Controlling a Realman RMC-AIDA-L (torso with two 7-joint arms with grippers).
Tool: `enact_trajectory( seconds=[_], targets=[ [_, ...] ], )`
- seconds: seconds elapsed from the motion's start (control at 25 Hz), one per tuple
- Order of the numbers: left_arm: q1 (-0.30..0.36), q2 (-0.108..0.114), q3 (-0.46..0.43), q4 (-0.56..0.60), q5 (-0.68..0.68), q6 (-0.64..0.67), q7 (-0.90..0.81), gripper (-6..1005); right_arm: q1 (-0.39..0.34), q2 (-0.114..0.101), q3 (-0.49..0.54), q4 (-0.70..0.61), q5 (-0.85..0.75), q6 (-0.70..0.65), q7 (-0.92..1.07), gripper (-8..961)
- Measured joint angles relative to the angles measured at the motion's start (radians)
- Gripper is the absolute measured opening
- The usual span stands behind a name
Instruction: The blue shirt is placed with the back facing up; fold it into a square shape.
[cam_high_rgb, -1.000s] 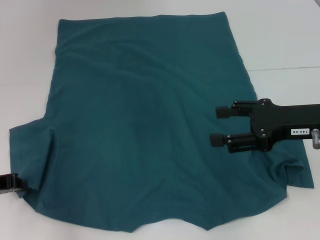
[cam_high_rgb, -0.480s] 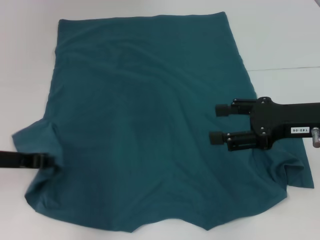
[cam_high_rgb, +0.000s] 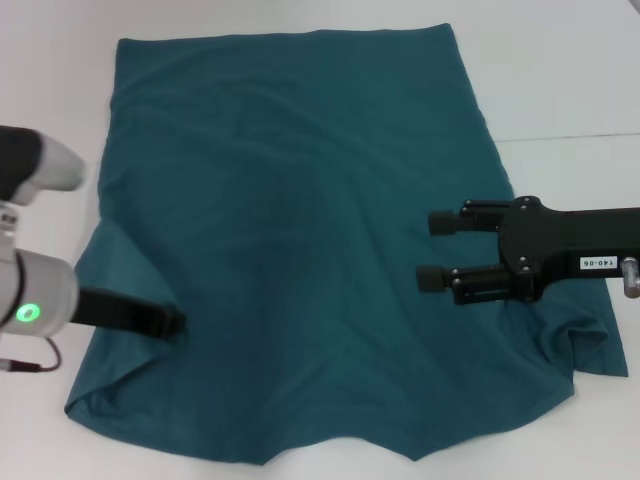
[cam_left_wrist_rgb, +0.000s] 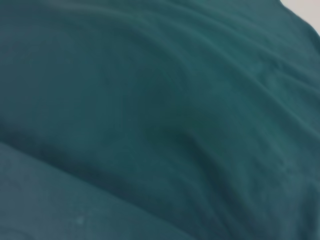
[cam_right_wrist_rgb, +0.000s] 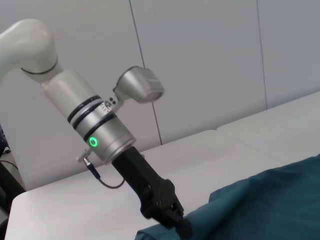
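left gripper (cam_high_rgb: 172, 322) low, right gripper (cam_high_rgb: 433, 250) fingers parted

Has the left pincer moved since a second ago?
Yes. The left pincer has travelled inward over the blue shirt, dragging the sleeve, toward the right pincer, which stayed put.

The blue shirt (cam_high_rgb: 300, 240) is seen as a plain dark teal-blue with no print, against a white table (cam_high_rgb: 560, 70). The right tool (cam_high_rgb: 436, 250) is black, with a small white label carried behind it. The left tool (cam_high_rgb: 172, 322) is black too, on a silver-grey and white arm marked by a green light.
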Motion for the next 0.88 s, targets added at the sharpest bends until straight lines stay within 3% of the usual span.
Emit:
enact_trajectory(
  seconds=[0.24,0.56,0.72,0.88],
  targets=[
    [-0.064,0.006,0.046,-0.118,0.020,-0.023,-0.004,-1,-0.001,0.000,0.001,0.001,0.001,0.001,-0.007,867],
    [-0.050,0.002,0.012,-0.092,0.020,-0.025,-0.027,-1,0.005,0.000,0.002,-0.003,0.003,0.007,-0.001,867],
    [-0.029,0.004,-0.042,-0.050,0.015,-0.024,-0.028,144,0.015,-0.001,0.003,-0.003,0.004,0.010,0.005,867],
    [-0.027,0.007,-0.196,-0.036,0.019,-0.043,-0.026,291,0.023,0.000,0.005,-0.003,0.008,0.027,0.030,867]
  ],
)
